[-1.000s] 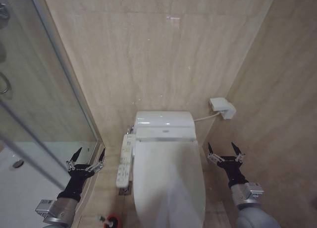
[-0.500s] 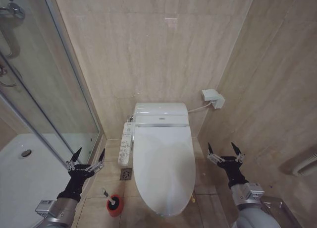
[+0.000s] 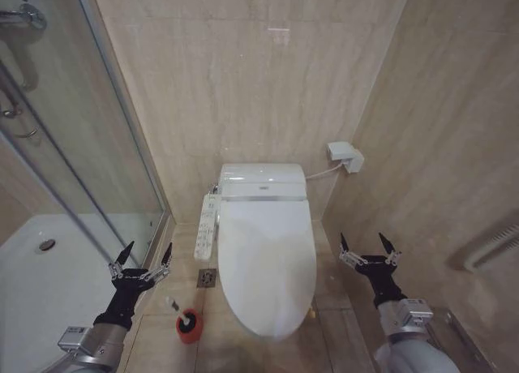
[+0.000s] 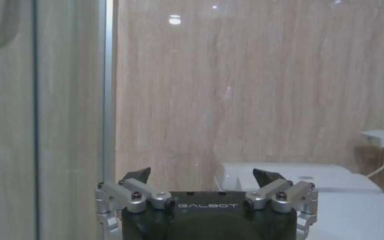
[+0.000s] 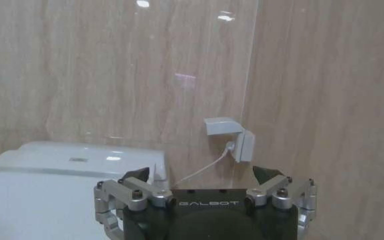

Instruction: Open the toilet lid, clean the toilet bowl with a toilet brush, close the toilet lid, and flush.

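Beige marble-look wall tiles and a tan tiled floor enclose the toilet, taken as landmark throughout. Head view: the toilet lid (image 3: 266,267) lies shut over the toilet bowl (image 3: 285,328), tank behind it; a long white button panel (image 3: 208,225) runs along the toilet's left flank, with a floor drain (image 3: 206,278) just past the panel's near end. The toilet brush (image 3: 182,316) stands in its red cup on the floor left of the toilet's front end. A glass shower screen (image 3: 73,138) and white shower tray (image 3: 49,284) lie farther left; a wall socket box (image 3: 345,156) sits right of the tank with a cable running to it. Left gripper (image 3: 139,258) hovers left of the toilet above the floor, fingers spread apart, empty; right gripper (image 3: 368,247) hovers right of the toilet, fingers likewise apart, empty. Against the frame half a second before, the camera has drawn slightly back, so the toilet's front and the brush appear more fully; both grippers hold the same pose. Left wrist view: left gripper (image 4: 205,175) open, tank beyond it. Right wrist view: right gripper (image 5: 205,175) open, socket box (image 5: 232,136) beyond, right of the tank.
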Robot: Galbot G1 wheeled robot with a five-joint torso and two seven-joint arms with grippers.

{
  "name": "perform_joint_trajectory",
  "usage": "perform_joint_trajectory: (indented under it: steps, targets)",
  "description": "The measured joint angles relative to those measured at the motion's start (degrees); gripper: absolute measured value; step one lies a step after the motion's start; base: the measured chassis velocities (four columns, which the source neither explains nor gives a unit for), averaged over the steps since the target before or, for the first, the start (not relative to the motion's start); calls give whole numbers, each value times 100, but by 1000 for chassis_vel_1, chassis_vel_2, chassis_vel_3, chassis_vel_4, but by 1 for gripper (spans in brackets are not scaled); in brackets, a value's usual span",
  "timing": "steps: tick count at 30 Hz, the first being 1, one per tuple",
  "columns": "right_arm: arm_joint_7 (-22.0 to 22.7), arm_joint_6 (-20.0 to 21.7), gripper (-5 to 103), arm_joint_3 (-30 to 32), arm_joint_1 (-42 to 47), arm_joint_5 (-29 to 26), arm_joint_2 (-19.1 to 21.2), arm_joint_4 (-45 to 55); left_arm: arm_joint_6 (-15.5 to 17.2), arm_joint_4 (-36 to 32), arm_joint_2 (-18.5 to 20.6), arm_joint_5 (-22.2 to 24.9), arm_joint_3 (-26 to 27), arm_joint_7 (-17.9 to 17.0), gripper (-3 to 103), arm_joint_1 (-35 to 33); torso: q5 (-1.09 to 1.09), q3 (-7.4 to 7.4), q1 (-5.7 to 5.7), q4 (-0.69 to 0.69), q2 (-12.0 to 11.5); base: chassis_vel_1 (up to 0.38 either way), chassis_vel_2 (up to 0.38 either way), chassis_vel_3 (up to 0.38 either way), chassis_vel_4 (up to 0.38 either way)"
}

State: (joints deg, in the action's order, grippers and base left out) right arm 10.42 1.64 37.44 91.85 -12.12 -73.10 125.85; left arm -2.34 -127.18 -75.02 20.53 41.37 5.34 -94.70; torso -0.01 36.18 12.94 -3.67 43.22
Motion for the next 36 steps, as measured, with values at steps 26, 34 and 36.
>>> perform_joint_trajectory:
  steps: [26,34,36]
  targets:
    - [0,0,100,0,-2,0,0,0,0,0,0,0,0,0,100,0,0,1,3,0,-1,66,-68,-55,61]
    - [0,0,100,0,0,0,0,0,0,0,0,0,0,0,100,0,1,0,0,0,1,158,-160,-148,141]
    - [0,0,100,0,3,0,0,0,0,0,0,0,0,0,100,-4,3,-1,-3,-1,2,164,-176,-197,144]
